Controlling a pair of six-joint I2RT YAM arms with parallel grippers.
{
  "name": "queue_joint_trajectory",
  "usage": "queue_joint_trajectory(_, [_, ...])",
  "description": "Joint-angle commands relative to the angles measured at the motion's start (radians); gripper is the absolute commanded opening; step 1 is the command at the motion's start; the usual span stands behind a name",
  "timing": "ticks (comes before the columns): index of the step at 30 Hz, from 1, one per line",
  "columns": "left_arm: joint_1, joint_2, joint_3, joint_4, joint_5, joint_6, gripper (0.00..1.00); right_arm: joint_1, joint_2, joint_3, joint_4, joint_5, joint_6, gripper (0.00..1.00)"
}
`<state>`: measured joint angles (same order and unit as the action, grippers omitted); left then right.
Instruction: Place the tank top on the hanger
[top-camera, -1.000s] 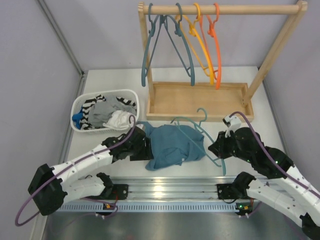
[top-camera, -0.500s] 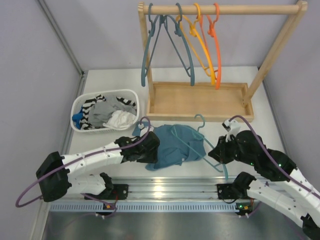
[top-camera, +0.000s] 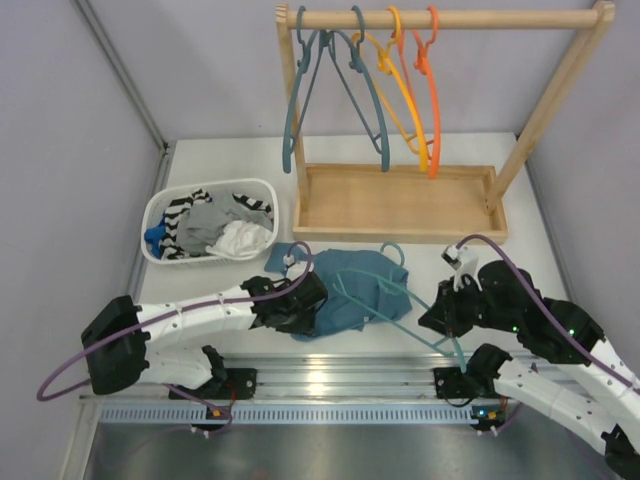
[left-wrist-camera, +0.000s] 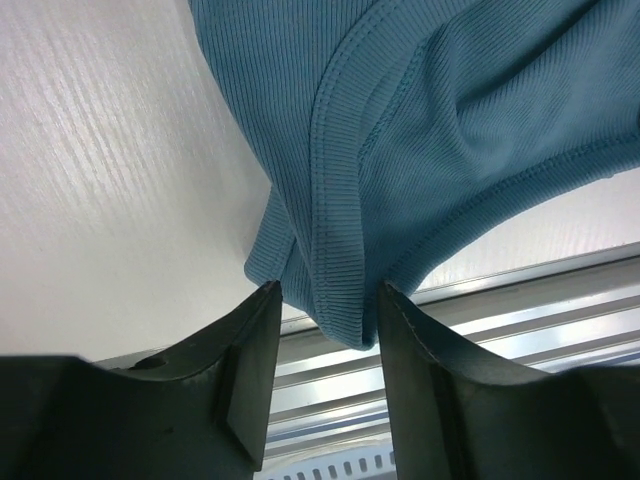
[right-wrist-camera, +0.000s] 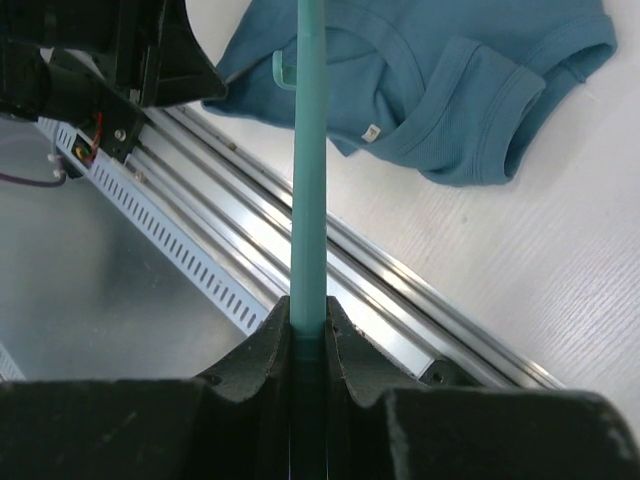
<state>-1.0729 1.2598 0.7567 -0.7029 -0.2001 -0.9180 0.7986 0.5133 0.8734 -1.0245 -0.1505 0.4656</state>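
The teal-blue tank top (top-camera: 345, 290) lies crumpled on the white table near its front edge. My left gripper (top-camera: 308, 300) is at its near left edge. In the left wrist view the tank top (left-wrist-camera: 420, 100) funnels into my left gripper (left-wrist-camera: 326, 292), which is closing on a bunched fold of the hem. My right gripper (top-camera: 438, 308) is shut on one arm of the light teal hanger (top-camera: 385, 285). The hanger reaches left over the tank top, hook (top-camera: 392, 250) at the far side. In the right wrist view my right gripper (right-wrist-camera: 310, 305) clamps the hanger bar (right-wrist-camera: 310, 150) above the tank top (right-wrist-camera: 450, 70).
A white basket (top-camera: 152, 212) of grey, white and striped clothes stands at the left. A wooden rack (top-camera: 400, 200) stands behind, with slate-blue hangers (top-camera: 330, 90) and yellow and orange hangers (top-camera: 415, 100). An aluminium rail (top-camera: 330, 375) runs along the near edge.
My left gripper has moved only a little at the tank top's near left edge. My right gripper has swung the hanger left, farther over the tank top.
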Motion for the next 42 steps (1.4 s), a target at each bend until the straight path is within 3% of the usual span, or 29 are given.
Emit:
queue_joint_trajectory(1, [-0.009, 0.010, 0.035, -0.012, -0.019, -0.012, 0.47, 0.016, 0.008, 0.041, -0.029, -0.057, -0.021, 0.00])
queue_joint_trajectory(4, [-0.009, 0.012, 0.038, -0.013, -0.025, -0.009, 0.41, 0.016, 0.004, 0.039, -0.039, -0.090, -0.028, 0.00])
queue_joint_trajectory(11, [-0.010, 0.035, 0.053, -0.020, -0.030, 0.002, 0.12, 0.017, 0.007, 0.018, -0.020, -0.202, -0.062, 0.00])
queue_joint_trajectory(17, [-0.010, 0.035, 0.069, -0.033, -0.036, 0.007, 0.00, 0.017, 0.004, -0.028, 0.007, -0.254, -0.074, 0.00])
queue_joint_trajectory(42, [-0.010, 0.010, 0.176, -0.147, -0.059, 0.080, 0.00, 0.019, 0.074, -0.117, 0.219, -0.290, -0.119, 0.00])
